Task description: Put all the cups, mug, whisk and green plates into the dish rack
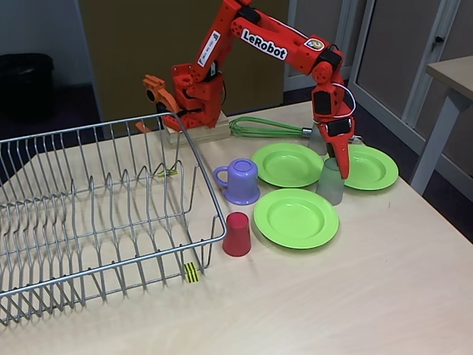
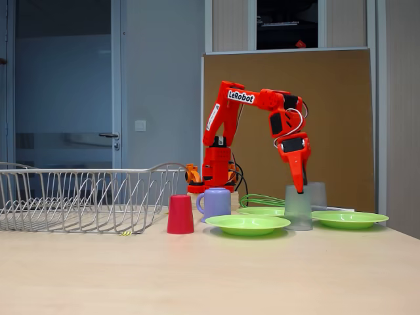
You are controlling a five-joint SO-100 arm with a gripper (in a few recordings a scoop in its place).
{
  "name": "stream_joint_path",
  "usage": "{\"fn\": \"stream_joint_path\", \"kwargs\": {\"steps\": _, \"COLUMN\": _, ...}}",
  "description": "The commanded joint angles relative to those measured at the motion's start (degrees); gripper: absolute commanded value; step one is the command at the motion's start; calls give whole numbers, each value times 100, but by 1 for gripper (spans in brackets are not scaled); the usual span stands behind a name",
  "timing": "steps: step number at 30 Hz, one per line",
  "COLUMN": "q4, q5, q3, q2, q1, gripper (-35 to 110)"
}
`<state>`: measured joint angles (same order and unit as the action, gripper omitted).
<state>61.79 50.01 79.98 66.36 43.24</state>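
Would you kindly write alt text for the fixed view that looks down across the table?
An orange arm lowers its pincer onto a grey cup standing among three green plates. A purple mug and a red cup stand beside an empty wire dish rack; a green whisk lies behind.

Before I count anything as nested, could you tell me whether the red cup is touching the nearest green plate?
Apart. In a fixed view, bare tabletop shows between the red cup and the nearest green plate.

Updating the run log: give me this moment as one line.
gripper: at the near grey cup, grip unclear | dish rack: empty | mug, red cup, plates, whisk: on table
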Motion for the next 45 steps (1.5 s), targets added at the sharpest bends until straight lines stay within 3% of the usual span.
{"fn": "stream_joint_path", "kwargs": {"steps": 1, "q4": -18, "q5": -97, "q3": 53, "q2": 123, "q1": -62, "gripper": 32}}
{"fn": "stream_joint_path", "kwargs": {"steps": 19, "q4": -123, "q5": 694, "q3": 281, "q2": 149, "q1": -62, "gripper": 36}}
{"fn": "stream_joint_path", "kwargs": {"steps": 35, "q4": -193, "q5": 747, "q3": 193, "q2": 132, "q1": -167, "gripper": 15}}
{"fn": "stream_joint_path", "kwargs": {"steps": 45, "q4": 1072, "q5": 510, "q3": -1345, "q2": 176, "q1": -62, "gripper": 14}}
